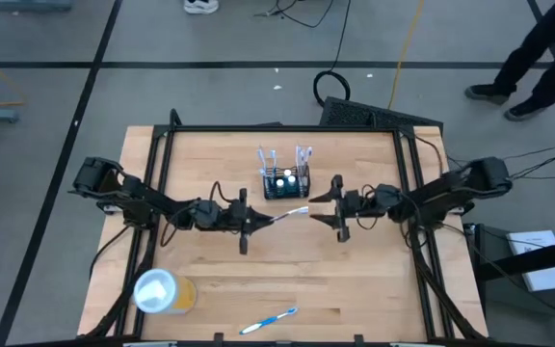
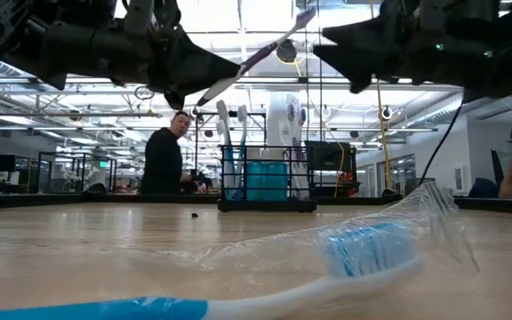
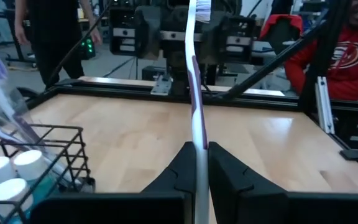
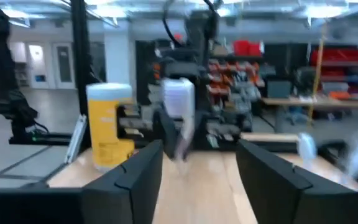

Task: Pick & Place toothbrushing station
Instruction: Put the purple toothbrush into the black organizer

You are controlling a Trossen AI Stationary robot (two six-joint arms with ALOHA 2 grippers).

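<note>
Handover: left claw (image 1: 246, 224) grips toothbrush (image 1: 291, 214); right claw (image 1: 338, 208) released.
Holder (image 1: 286, 181) at 1 o'clock of left claw; brush axis runs 9–3.

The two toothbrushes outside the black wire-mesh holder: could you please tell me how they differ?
The white-and-purple toothbrush is held above the table in the left gripper, jaws shut on its handle; the blue-and-white toothbrush lies flat on the wooden table near its front edge. The lying one rests in clear plastic wrapping; the held one is bare. Both are outside the holder.
</note>
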